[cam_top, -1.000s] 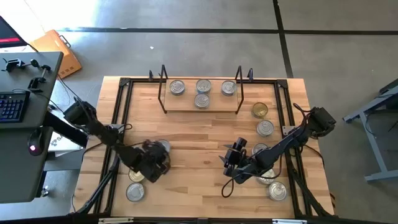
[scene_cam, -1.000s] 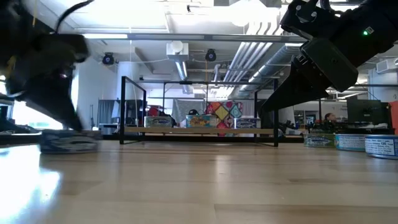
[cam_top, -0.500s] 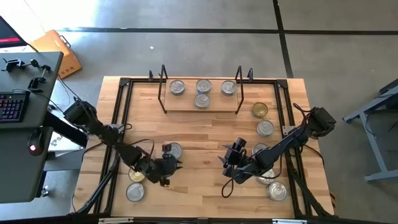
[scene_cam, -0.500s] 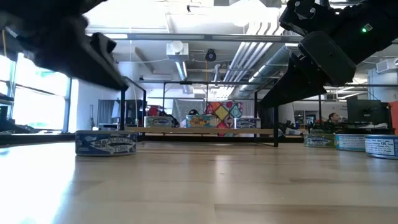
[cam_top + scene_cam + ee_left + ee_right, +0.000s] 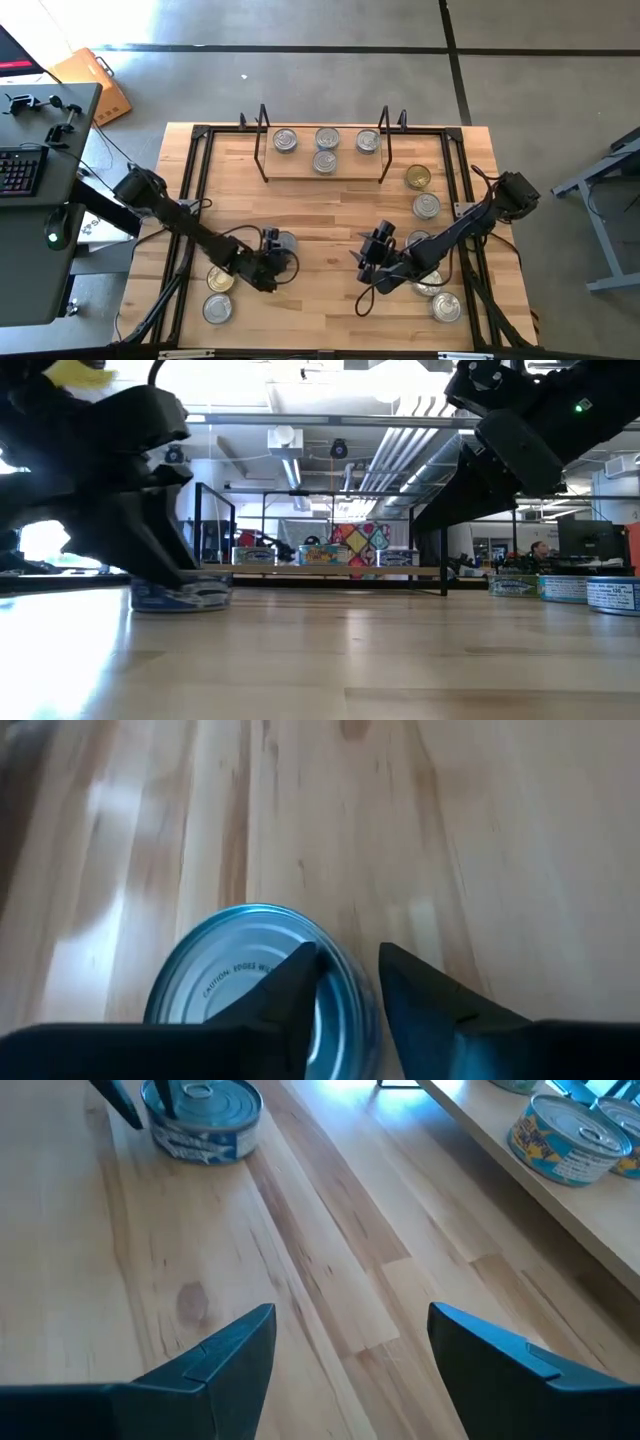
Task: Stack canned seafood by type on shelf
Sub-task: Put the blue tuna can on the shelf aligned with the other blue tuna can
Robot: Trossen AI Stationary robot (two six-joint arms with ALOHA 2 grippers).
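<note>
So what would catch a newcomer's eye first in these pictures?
Probably the left gripper low over a silver-topped tin on the table's left half, its fingers straddling the tin's rim. Next, the shelf at the far edge with four tins, and the right gripper hovering open over bare wood near a row of tins.

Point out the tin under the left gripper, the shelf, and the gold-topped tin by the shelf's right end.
Tin under left gripper (image 5: 235,975): left wrist view, silver lid.
Shelf (image 5: 350,167): high view, bare wood board.
Gold-topped tin (image 5: 417,178): high view, centre of its top.
</note>
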